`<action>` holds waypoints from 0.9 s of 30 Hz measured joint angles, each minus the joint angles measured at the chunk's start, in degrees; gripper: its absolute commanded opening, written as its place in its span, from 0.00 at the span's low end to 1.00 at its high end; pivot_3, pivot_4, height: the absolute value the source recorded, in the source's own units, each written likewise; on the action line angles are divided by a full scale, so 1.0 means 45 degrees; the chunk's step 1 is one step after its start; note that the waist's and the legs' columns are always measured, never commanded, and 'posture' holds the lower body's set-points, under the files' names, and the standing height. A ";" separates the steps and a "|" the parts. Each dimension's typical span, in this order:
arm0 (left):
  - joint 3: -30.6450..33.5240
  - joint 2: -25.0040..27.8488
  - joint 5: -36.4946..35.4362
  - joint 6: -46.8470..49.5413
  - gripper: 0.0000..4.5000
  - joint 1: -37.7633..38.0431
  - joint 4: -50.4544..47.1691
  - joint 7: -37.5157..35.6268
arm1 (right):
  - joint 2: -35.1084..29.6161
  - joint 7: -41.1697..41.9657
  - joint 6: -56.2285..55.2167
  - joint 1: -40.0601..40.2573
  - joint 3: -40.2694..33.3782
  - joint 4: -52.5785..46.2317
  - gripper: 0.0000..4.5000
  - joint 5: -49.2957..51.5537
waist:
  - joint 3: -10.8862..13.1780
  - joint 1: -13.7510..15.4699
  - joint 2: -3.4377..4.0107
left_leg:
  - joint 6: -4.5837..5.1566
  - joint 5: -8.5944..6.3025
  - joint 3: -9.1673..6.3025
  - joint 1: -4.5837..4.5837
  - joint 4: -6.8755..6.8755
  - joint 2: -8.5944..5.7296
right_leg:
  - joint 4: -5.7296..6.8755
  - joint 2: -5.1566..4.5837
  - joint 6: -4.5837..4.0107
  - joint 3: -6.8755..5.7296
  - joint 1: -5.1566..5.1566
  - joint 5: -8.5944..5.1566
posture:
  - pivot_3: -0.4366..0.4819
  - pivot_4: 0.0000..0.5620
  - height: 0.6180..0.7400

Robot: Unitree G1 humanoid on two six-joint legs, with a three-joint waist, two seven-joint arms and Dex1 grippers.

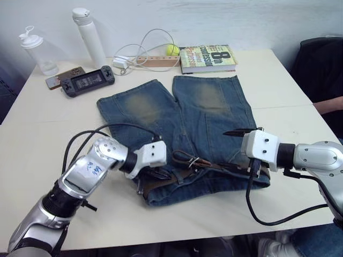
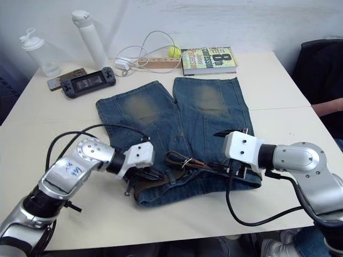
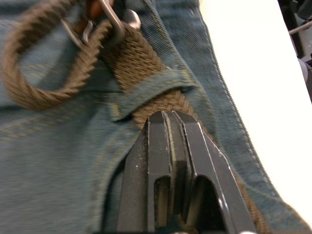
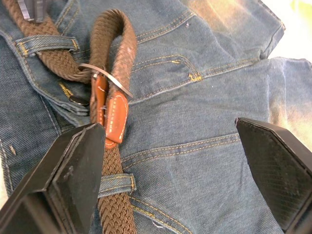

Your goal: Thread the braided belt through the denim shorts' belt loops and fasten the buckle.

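On the white tabletop [image 1: 48, 139] lie the denim shorts [image 1: 187, 118] — braided belt [image 4: 114, 204] along the waistband, buckle [image 4: 105, 80] looped. Left fingers [image 3: 170, 161] are shut just above the belt; right fingers [image 4: 275, 165] spread wide above. Behind: a book [image 1: 208, 58], bottles [image 1: 90, 35], a game console [image 1: 87, 80].

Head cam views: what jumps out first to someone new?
The denim shorts lie flat mid-table, the braided belt already through loops along the waistband, its buckle near the fly. Both grippers sit at the waistband: the left gripper closed at the belt beside a belt loop, the right gripper wide open above.
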 measured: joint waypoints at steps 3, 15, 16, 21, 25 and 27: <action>-0.0609 0.0386 0.0792 -0.1043 0.02 0.0478 -0.0054 0.0370 | 0.0027 -0.0040 0.0014 -0.0007 0.0415 -0.0003 1.00 -0.0073 | -0.0001 0.0002 0.0001 | -0.0001 0.0000 0.0001 0.0005 -0.0004 0.0000 | -0.0015 0.0000 -0.0003 -0.0001 0.0000 -0.0001 | 0.48 0.27 1.00; -0.0260 0.0039 0.0889 -0.1438 0.02 0.1104 0.0036 0.0926 | 0.1439 -0.1177 -0.0242 -0.0042 0.1984 0.0488 1.00 -0.1309 | -0.0030 0.0054 0.0030 | 0.0000 -0.0002 0.0019 0.0065 -0.0030 0.0001 | -0.0036 -0.0002 -0.0009 0.0015 0.0038 -0.0005 | 0.48 0.27 1.00; -0.0248 0.0038 0.0874 -0.1379 0.02 0.1093 0.0036 0.0915 | 0.1513 -0.1225 -0.0242 -0.0052 0.2014 0.0508 1.00 -0.1371 | -0.0030 0.0050 0.0029 | 0.0000 -0.0002 0.0019 0.0068 -0.0029 0.0001 | -0.0034 0.0000 -0.0009 0.0016 0.0038 -0.0005 | 0.48 0.27 1.00; -0.0214 0.0032 0.0789 -0.1102 0.02 0.1014 0.0040 0.0876 | 0.2158 -0.1542 0.0000 -0.0260 0.2083 0.0755 1.00 -0.1384 | -0.0030 0.0028 0.0030 | 0.0000 -0.0002 0.0018 0.0071 -0.0032 0.0001 | -0.0033 0.0000 -0.0010 0.0016 0.0039 -0.0005 | 0.48 0.27 1.00; -0.0219 0.0031 0.0787 -0.1033 0.02 0.0977 0.0040 0.0886 | 0.2278 -0.1599 0.0281 -0.0341 0.2087 0.0754 1.00 -0.1373 | -0.0030 0.0010 0.0030 | -0.0001 -0.0002 0.0017 0.0070 -0.0032 0.0001 | -0.0031 0.0000 -0.0010 0.0016 0.0038 -0.0005 | 0.48 0.27 1.00; -0.0216 0.0029 0.0772 -0.0947 0.02 0.0954 0.0041 0.0894 | 0.2283 -0.1643 0.0300 -0.0335 0.2223 0.0753 1.00 -0.1449 | -0.0030 0.0003 0.0030 | -0.0001 -0.0003 0.0017 0.0071 -0.0032 0.0001 | -0.0031 0.0001 -0.0010 0.0016 0.0039 -0.0005 | 0.48 0.27 1.00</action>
